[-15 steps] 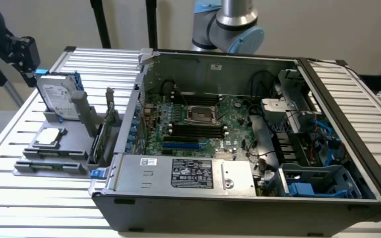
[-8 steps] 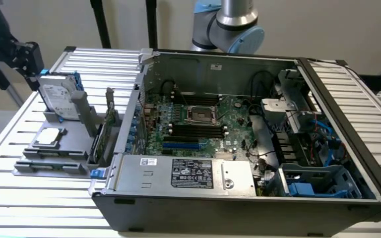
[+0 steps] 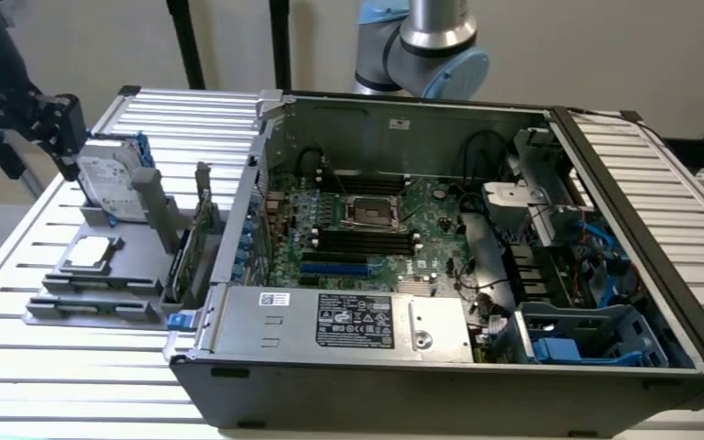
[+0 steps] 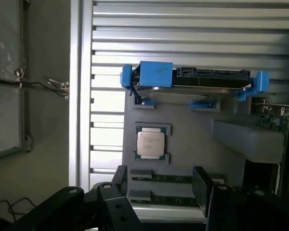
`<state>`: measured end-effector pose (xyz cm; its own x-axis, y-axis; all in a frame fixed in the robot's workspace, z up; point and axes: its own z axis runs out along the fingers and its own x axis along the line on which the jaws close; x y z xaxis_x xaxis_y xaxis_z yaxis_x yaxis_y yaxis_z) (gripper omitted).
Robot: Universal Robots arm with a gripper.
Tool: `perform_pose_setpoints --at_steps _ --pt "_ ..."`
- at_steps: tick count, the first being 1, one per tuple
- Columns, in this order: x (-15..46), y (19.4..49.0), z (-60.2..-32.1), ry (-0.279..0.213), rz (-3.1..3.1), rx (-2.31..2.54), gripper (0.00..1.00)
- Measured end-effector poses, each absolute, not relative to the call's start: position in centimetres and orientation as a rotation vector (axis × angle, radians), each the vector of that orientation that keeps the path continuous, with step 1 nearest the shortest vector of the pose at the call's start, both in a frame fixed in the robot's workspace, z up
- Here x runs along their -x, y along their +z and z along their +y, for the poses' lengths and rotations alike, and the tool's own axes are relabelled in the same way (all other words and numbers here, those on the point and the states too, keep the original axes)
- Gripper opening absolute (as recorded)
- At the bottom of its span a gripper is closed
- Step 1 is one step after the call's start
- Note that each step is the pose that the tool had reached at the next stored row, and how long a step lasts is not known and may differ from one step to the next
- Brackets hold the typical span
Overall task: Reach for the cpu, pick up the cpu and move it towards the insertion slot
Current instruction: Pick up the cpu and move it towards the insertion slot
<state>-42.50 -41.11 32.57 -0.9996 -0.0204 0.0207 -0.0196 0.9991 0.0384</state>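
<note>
The cpu (image 4: 151, 143) lies flat in its grey holder (image 4: 192, 156) on the tabletop (image 3: 34, 367), not lifted yet. The fingers (image 4: 201, 185) hang spread apart near it, holding nothing. The insertion slot (image 3: 370, 213) inside the computer case (image 3: 450, 394) is well apart, empty as far as I can see

A slatted metal table (image 3: 71, 376) carries two things. In the exterior view, an open computer case (image 3: 450, 390) lies on its side across the middle and out toward three o'clock. A grey parts holder (image 3: 89, 310) rests on the slats at nine o'clock, just beside the case.
</note>
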Motion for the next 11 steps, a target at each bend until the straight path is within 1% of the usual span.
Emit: perform_pose_setpoints --at_steps 11 --pt "42.5 30.6 -41.7 -0.06 -3.12 -0.031 0.65"
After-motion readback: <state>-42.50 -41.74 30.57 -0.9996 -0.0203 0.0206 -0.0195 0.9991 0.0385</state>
